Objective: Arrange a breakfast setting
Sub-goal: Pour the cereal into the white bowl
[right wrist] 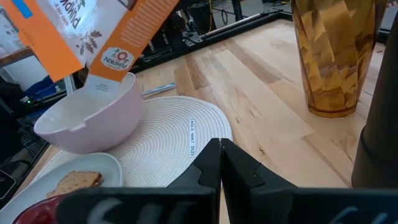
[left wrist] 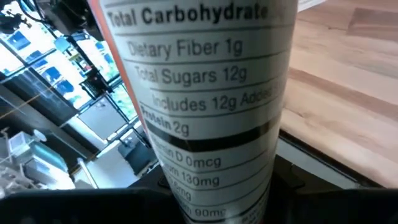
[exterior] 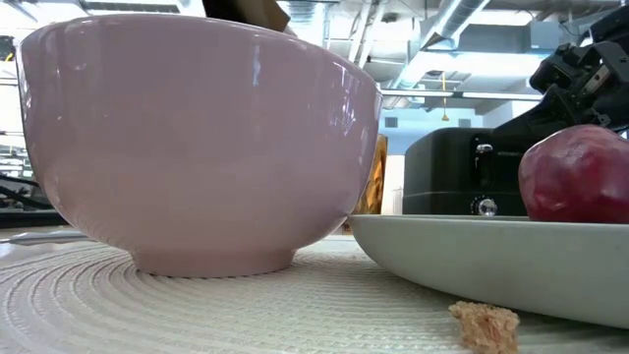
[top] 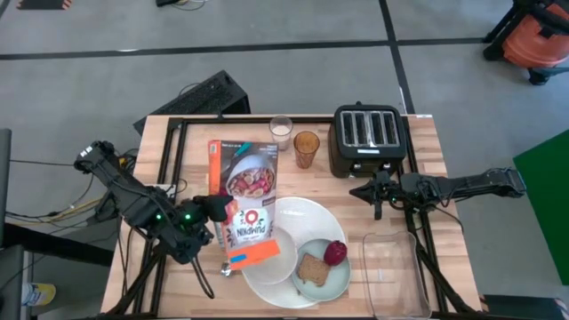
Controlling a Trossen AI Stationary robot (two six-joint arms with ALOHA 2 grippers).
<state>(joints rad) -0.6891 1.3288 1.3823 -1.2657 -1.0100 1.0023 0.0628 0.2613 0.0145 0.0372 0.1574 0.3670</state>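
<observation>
High view: one wooden table (top: 418,142); one orange-white cereal box (top: 248,209), tipped over one white bowl (top: 269,267); left gripper (top: 216,209) clamped on the box's side. One large white placemat (top: 302,213), round, under the bowl. One pale green small plate (top: 322,283), holding one slice of toast (top: 311,269) and one red fruit (top: 335,253). One milk glass (top: 281,130) and one amber glass (top: 306,148), side by side behind the box. One black toaster (top: 368,138), four slots. One clear rectangular tray (top: 394,271), nothing inside. Right gripper (top: 376,203) beside the toaster, fingers shut, holding nothing.

Low view: bowl (exterior: 197,138) smooth, glossy, on a ribbed woven mat (exterior: 246,315); one crumb (exterior: 484,324); fruit (exterior: 578,175) on plate rim (exterior: 491,251).

Left wrist view: nutrition panel of box (left wrist: 199,99) fills middle of frame.

Right wrist view: box (right wrist: 93,31) tilted over bowl (right wrist: 90,121), contents not discernible; faceted amber glass (right wrist: 336,56).
</observation>
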